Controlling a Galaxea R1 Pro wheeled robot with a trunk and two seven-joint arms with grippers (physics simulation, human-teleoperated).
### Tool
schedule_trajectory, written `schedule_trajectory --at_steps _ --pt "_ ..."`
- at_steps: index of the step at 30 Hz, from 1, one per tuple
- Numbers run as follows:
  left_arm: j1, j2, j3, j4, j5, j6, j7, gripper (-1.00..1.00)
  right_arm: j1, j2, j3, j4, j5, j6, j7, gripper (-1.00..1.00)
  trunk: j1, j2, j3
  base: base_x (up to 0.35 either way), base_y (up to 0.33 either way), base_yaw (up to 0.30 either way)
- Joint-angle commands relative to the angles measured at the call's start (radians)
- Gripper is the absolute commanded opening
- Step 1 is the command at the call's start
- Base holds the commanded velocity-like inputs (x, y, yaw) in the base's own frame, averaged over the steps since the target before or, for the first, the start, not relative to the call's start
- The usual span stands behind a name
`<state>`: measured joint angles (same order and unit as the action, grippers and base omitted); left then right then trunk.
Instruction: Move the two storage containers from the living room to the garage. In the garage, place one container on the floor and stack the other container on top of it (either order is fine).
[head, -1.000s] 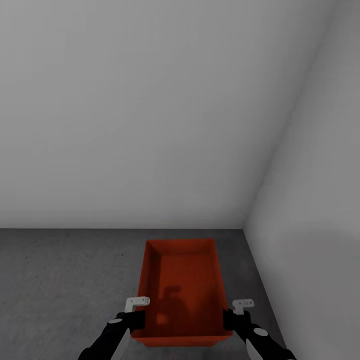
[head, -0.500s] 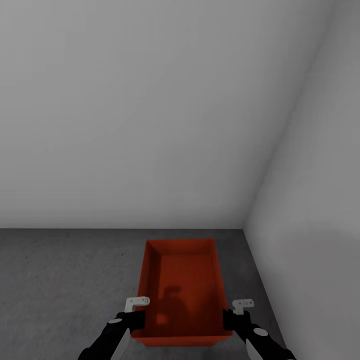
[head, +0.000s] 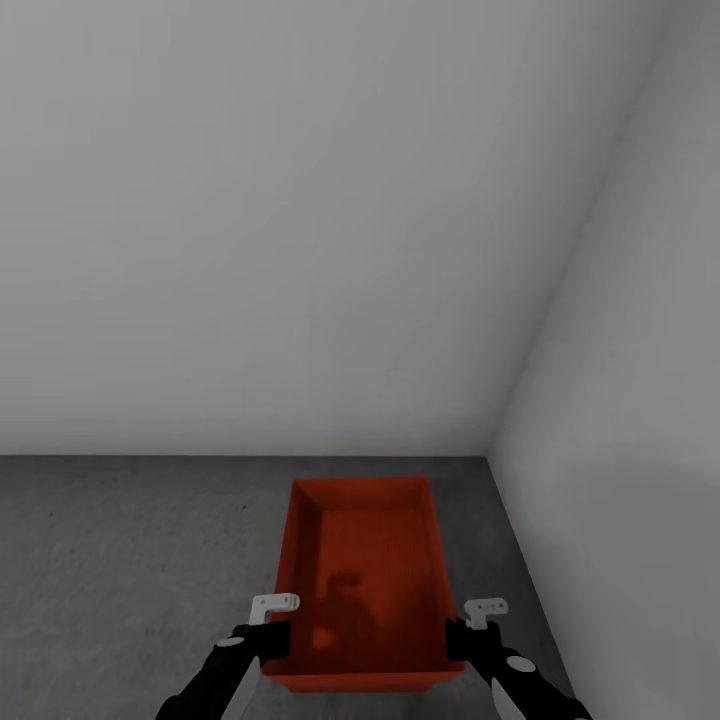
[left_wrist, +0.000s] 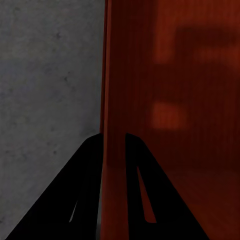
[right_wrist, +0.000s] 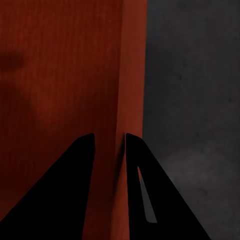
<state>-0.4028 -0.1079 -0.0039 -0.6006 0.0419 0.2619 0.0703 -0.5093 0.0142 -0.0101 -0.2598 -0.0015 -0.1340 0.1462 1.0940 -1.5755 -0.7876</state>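
One orange-red storage container (head: 365, 575) sits low in the head view, over the dark grey concrete floor (head: 120, 560) of the garage, near the corner of two white walls. My left gripper (head: 272, 640) is shut on its left wall (left_wrist: 114, 90), one finger inside and one outside. At the opposite side, my right gripper (head: 455, 638) pinches the right wall (right_wrist: 131, 75) the same way. The bin is empty, with my shadow on its bottom. Whether it rests on the floor or hangs just above it cannot be told. The second container is out of view.
A white wall (head: 250, 250) stands straight ahead and another white wall (head: 640, 420) runs close along the right, meeting at a corner (head: 488, 455) just behind the bin. Bare concrete stretches to the left.
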Motion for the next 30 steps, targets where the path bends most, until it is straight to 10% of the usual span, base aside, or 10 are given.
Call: schedule_trajectory --at_steps 1,30 --pt "-0.001 0.001 0.001 -0.022 0.003 0.006 0.003 -1.00 0.000 -0.008 0.007 0.004 0.001 -0.002 0.008 -1.00 0.000 0.000 -0.001 0.000 0.000 0.000" --pt "-0.001 -0.008 0.002 -0.020 -0.002 0.012 0.003 -1.00 0.000 0.005 -0.006 0.004 0.006 -0.004 0.006 -1.00 0.011 -0.021 -0.010 0.000 0.000 0.000"
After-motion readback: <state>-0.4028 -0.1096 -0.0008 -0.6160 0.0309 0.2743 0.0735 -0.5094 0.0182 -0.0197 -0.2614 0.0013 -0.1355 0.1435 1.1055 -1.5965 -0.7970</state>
